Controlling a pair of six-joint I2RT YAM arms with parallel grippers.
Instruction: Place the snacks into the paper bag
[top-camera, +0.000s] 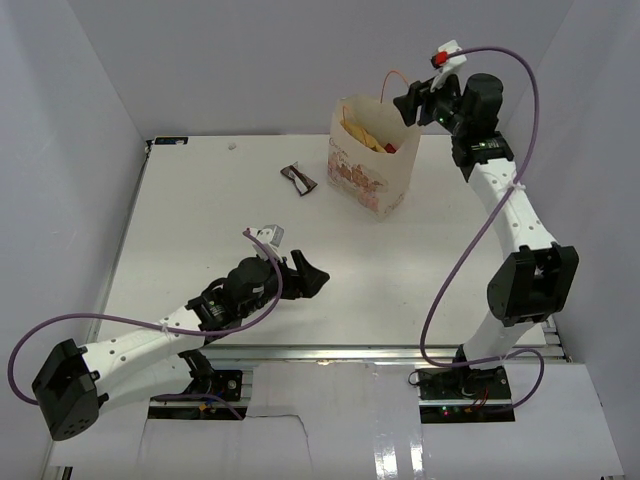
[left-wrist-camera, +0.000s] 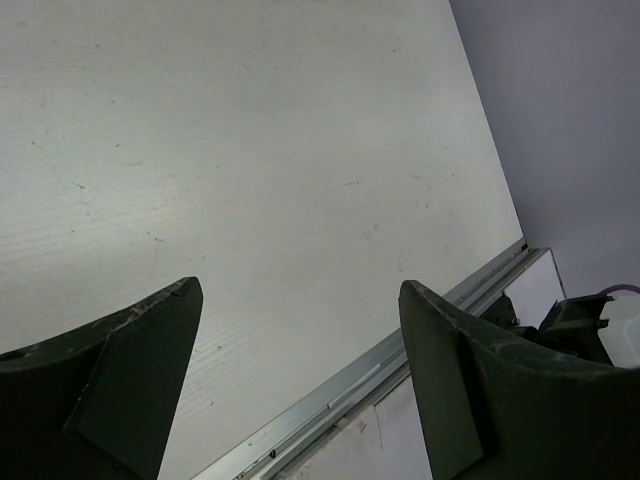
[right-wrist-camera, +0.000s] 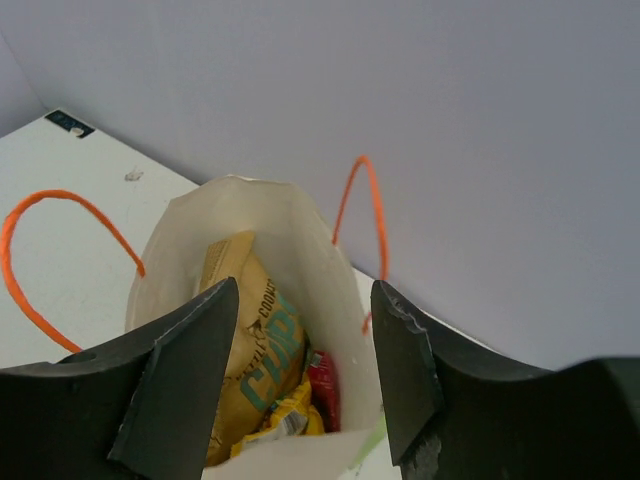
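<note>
The left claw (left-wrist-camera: 300, 295) gapes wide, empty, over the near table (top-camera: 200, 210). Farther back a dark wrapper (top-camera: 298, 180) lies near the upright cream, red-printed bag (top-camera: 365, 180) holding a tan chip bag (right-wrist-camera: 250, 340); above it the right claw (right-wrist-camera: 305, 290) hangs parted, empty.

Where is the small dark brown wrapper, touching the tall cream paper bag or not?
Apart. The top view shows white table between the dark brown wrapper and the cream paper bag.

Cream paper bag (top-camera: 372, 175) stands upright near the worktop's (top-camera: 200, 230) far edge, holding a tan chip bag (right-wrist-camera: 250, 340) and a yellow pouch (right-wrist-camera: 285, 420); a dark wrapper (top-camera: 299, 179) lies beside it.
</note>
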